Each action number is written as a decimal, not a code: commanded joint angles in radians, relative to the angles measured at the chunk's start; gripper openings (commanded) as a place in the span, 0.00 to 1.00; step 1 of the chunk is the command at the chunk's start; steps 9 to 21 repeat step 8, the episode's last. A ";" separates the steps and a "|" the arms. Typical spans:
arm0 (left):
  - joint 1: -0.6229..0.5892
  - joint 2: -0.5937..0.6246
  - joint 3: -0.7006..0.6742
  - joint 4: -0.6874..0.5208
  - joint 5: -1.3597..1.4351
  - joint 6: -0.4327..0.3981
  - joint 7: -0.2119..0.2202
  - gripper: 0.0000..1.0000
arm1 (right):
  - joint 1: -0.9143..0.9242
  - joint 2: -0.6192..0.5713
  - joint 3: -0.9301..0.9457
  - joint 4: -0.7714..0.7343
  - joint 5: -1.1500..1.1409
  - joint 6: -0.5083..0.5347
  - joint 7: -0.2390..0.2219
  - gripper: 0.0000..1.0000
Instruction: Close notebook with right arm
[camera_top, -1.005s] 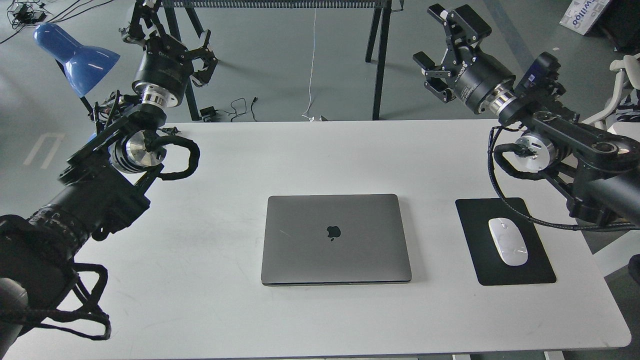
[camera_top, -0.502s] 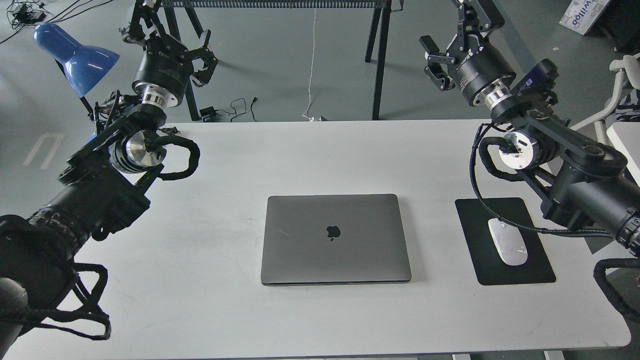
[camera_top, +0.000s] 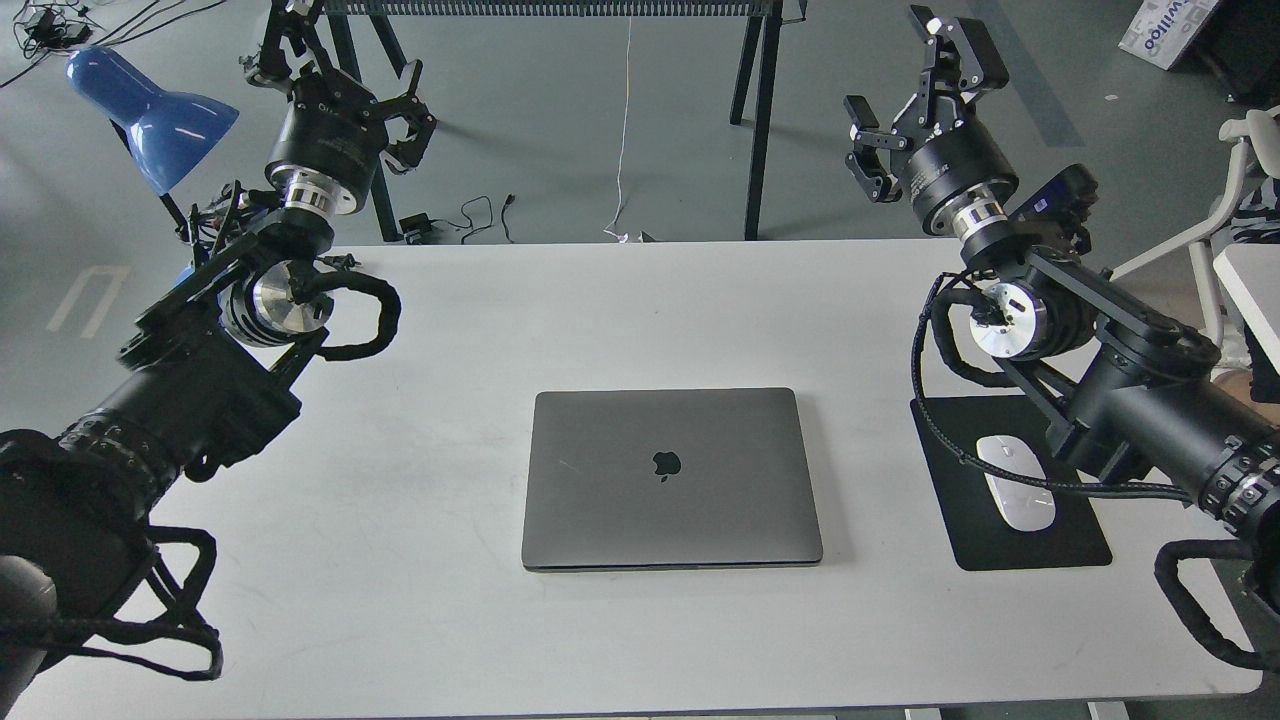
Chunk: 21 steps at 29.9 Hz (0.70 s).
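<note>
At far left you see the blue lamp (camera_top: 150, 115), and beside it your left pincer (camera_top: 340, 75) raised beyond the far edge of the surface (camera_top: 400, 600), its fingers spread and holding nothing. In the middle of the surface the notebook (camera_top: 671, 480) lies flat with its lid down, logo up. To its right you have a white mouse (camera_top: 1015, 482) on a black mouse pad (camera_top: 1030, 545), partly crossed by the right arm (camera_top: 1130, 400). Your right pincer (camera_top: 915, 110) sits high past the far edge, well apart from the notebook, fingers spread and empty.
</note>
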<state>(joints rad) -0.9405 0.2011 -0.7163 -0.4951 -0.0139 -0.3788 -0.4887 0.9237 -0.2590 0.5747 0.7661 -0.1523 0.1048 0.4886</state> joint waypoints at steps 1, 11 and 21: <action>0.000 0.000 0.000 0.000 0.000 0.000 0.000 1.00 | 0.000 0.004 0.002 0.001 0.000 -0.004 0.000 0.99; 0.000 0.001 0.000 0.000 0.000 0.000 0.000 1.00 | 0.000 0.004 -0.006 0.001 -0.001 -0.002 0.000 0.99; 0.000 0.001 0.000 0.000 0.000 0.000 0.000 1.00 | 0.000 0.004 -0.006 0.001 -0.001 -0.002 0.000 0.99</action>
